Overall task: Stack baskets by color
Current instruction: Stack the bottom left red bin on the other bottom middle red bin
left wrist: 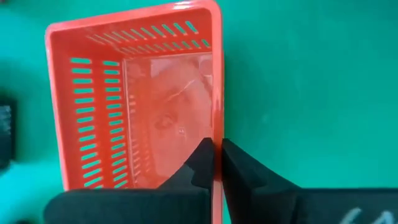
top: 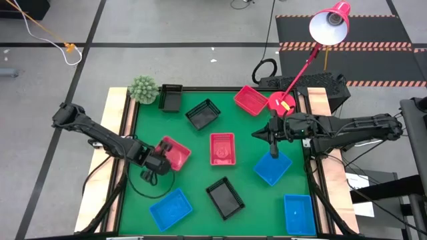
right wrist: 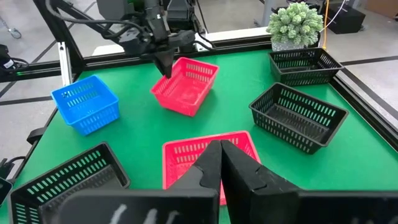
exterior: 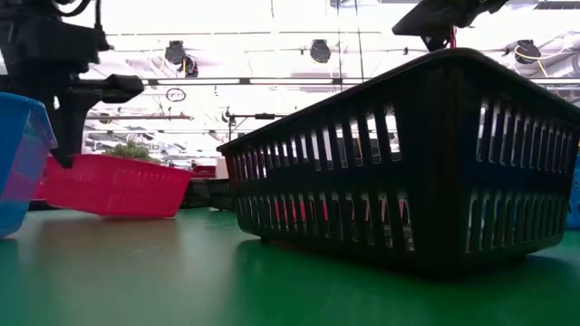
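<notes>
My left gripper (left wrist: 217, 163) pinches the red basket (left wrist: 134, 93) wall for lifting onto its match; my right gripper (right wrist: 221, 163) waits shut

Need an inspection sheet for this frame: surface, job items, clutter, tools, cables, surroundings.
Surface: green mat on a wood-edged table.
Job's things: nine baskets, none stacked. Red baskets: one tilted at the left tool, one mid-table, one at the far edge. Blue baskets. Black baskets.
Clutter: green ball plant; red lamp, with its base on the mat.
Grippers: left tool shut on the tilted red basket's wall; right tool shut, empty, above a blue basket.
Cables: black cable loop behind the table.
Surroundings: striped floor tape.
</notes>
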Robot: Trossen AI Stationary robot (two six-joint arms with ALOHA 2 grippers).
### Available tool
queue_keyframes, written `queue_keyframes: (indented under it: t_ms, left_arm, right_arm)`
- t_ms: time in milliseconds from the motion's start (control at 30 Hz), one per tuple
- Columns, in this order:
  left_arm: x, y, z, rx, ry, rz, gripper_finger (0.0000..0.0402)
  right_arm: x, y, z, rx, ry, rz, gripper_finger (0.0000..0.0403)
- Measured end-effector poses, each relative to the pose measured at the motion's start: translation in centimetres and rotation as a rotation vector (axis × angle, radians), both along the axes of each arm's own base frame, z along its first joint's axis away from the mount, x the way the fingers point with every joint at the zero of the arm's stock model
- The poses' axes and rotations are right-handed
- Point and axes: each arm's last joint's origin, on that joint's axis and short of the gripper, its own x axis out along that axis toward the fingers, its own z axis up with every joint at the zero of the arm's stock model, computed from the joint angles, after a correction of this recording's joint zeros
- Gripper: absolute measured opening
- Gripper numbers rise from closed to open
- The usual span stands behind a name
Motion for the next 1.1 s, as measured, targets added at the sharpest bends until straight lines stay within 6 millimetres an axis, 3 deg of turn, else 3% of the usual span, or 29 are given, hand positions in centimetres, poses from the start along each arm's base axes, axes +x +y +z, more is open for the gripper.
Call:
queue_keyframes:
  t_ms: [200, 433, 567, 733, 833, 1100]
  left_arm:
    - [-0.1, 0.2, -0.1, 0.039, -0.012, 0.038, 0.0036]
    - [0.0, 0.2, 0.0, 0.003, -0.034, 0.163, 0.0153]
    - [0.9, 0.2, 1.6, -0.069, -0.129, 0.38, 0.0204]
    - [2.9, 1.3, 4.7, -0.249, -0.3, 0.793, 0.0218]
    - [4.1, 2.2, 4.8, -0.384, -0.388, 1.061, 0.0218]
    - [6.6, 1.2, 1.6, -0.353, -0.307, 1.142, 0.0235]
  right_arm:
    - [0.0, 0.0, 0.0, 0.004, 0.001, -0.001, 0.0]
    - [0.0, 0.0, 0.0, 0.001, 0.002, 0.0, 0.0]
    - [0.0, 0.0, 0.0, -0.006, 0.002, 0.003, 0.0]
    - [0.0, 0.0, 0.0, -0.001, 0.0, 0.001, 0.0]
    - [0.0, 0.0, 0.1, 0.0, -0.008, -0.001, 0.0]
    - [0.0, 0.0, 0.1, 0.016, -0.007, -0.008, 0.0]
